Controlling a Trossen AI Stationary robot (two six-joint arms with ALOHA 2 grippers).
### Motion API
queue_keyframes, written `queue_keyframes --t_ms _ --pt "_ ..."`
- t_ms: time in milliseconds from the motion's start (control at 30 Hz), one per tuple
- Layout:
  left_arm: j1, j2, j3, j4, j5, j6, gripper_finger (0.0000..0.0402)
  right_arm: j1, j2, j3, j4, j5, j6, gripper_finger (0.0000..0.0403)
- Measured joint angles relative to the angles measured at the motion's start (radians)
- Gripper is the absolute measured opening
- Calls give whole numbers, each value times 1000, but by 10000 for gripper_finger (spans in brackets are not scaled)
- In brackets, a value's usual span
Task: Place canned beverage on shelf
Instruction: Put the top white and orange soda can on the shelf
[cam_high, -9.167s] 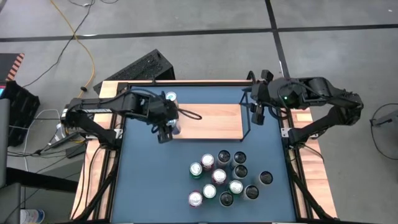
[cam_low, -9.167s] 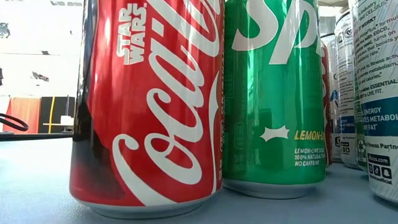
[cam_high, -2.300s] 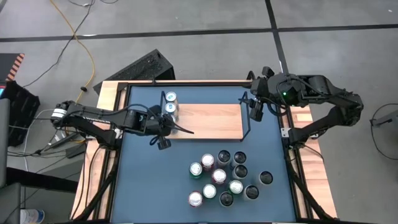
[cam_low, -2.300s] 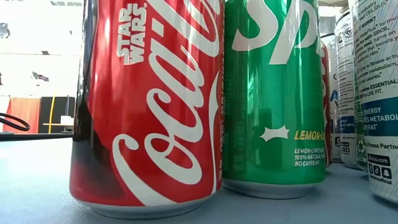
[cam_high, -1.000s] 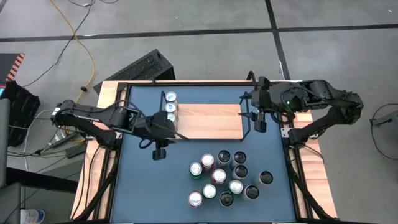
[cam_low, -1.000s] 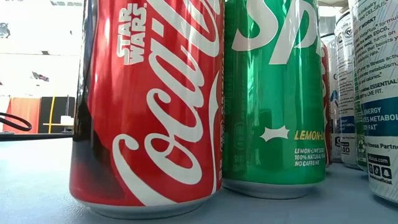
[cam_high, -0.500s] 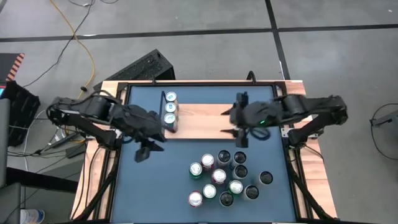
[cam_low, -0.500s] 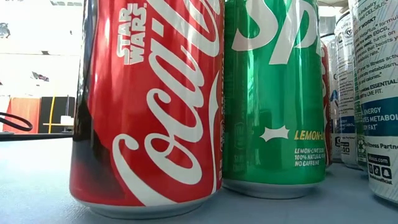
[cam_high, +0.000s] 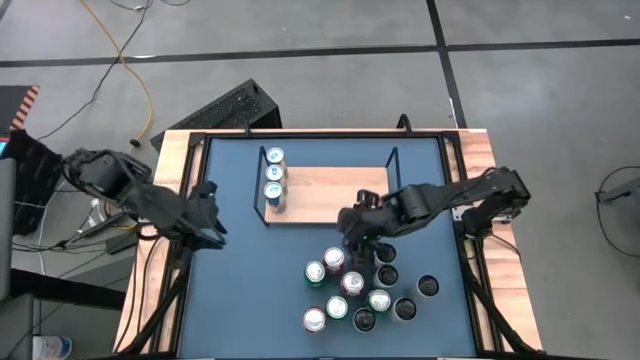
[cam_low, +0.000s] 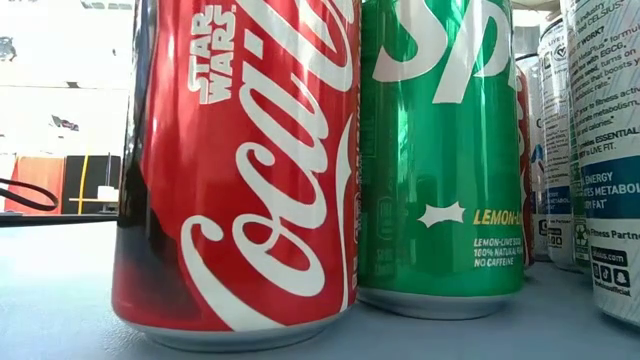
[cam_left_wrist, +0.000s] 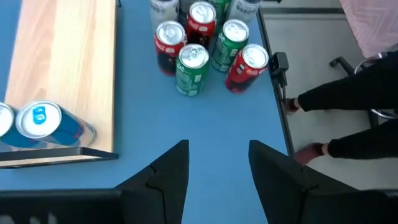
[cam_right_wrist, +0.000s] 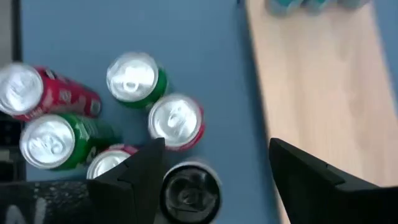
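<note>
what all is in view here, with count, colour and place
shelf: one, light wood with black wire frame, far middle of table
cans on shelf: three, silver tops, blue sides, in a row at its left end
cans on table: a cluster of about a dozen, red, green, white and dark, near side right of centre
table: one, blue top, wood edges
box: one, black, on floor beyond table
cable: one, yellow, on floor at far left
person: dark trousers, feet on floor beside table, seen from left wrist
left gripper: jaws open, empty, at table's left edge
right gripper: jaws open, empty, over the far edge of the cluster
</note>
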Motion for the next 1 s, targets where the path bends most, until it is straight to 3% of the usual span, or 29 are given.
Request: queue_keyframes --t_ms 467,767,1000 --pt "-92 -3 -1 -6 -188 -26 153 14 71 -1 -143 -70 56 271" --pt "-99 60 -1 -3 -246 18 153 41 84 0 -141 -66 53 271" --pt "-83 149 -2 163 -421 245 154 38 68 5 -177 -142 71 271"
